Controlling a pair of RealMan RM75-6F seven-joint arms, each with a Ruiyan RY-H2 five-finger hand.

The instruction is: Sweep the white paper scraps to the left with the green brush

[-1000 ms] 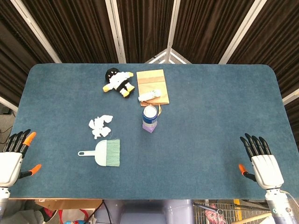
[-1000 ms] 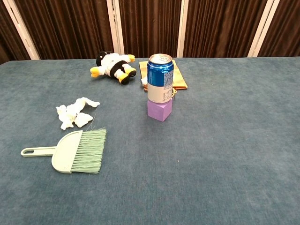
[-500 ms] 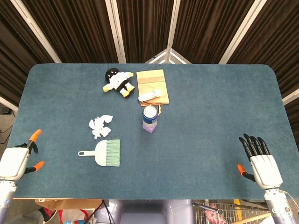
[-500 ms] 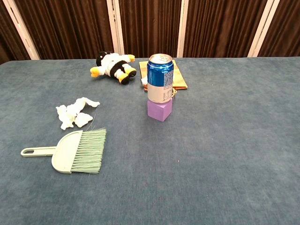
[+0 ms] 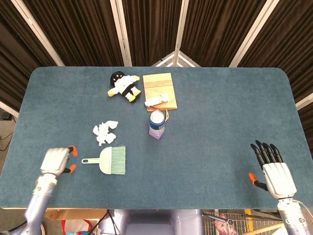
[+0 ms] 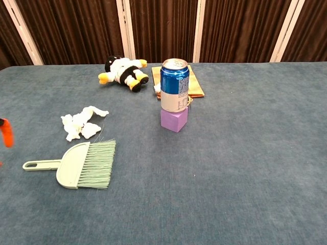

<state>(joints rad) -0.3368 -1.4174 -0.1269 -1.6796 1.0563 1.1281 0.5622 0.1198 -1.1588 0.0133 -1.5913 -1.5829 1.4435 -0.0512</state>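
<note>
The green brush [image 5: 111, 160] lies flat on the blue table, handle [image 5: 88, 160] pointing left and bristles to the right; the chest view shows the brush [image 6: 84, 164] at lower left. White paper scraps [image 5: 104, 132] sit in a small heap just behind it, also seen as scraps [image 6: 80, 122] in the chest view. My left hand [image 5: 57, 160] hovers just left of the handle's end, holding nothing, fingers apart. Only an orange fingertip [image 6: 6, 131] of it shows in the chest view. My right hand [image 5: 274, 169] is open at the table's near right edge, fingers spread.
A blue can [image 5: 156, 120] stands on a purple block [image 6: 174, 119] at mid-table. Behind it lie a brown paper bag [image 5: 159, 87] and a black-and-white plush toy [image 5: 123, 85]. The near table edge [image 5: 146, 208] runs well below the brush.
My left hand has moved right from the table's left edge to just beside the brush handle. The right hand, brush and scraps have stayed put.
</note>
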